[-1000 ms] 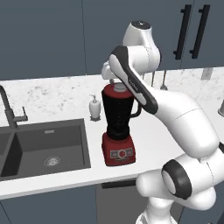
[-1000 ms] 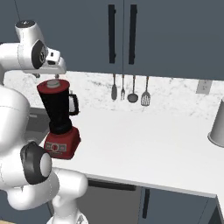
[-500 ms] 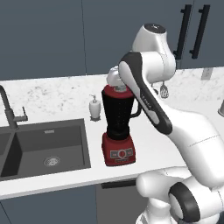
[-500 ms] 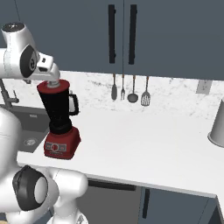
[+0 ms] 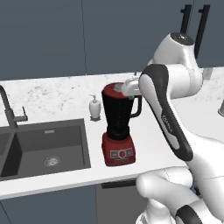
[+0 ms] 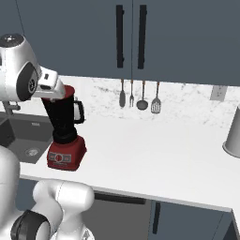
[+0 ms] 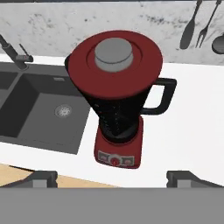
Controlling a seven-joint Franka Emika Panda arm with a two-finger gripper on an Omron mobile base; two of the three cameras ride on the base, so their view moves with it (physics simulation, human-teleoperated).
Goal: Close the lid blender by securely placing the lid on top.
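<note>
Below the hand (image 7: 112, 175), lid (image 7: 114, 63) atop the blender (image 7: 120, 122).

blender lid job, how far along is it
Done, by the look of it: the lid sits flat and centred on the blender jar's mouth, covering it. In hand: nothing; the tool is open above it, fingertips spread wide at the hand view's bottom. Left: whether the lid is pressed tight cannot be told; otherwise only withdrawing the arm.

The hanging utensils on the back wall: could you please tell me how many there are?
4, in a row below the cabinets: knife, fork, ladle, slotted spatula. None appears hidden.
</note>
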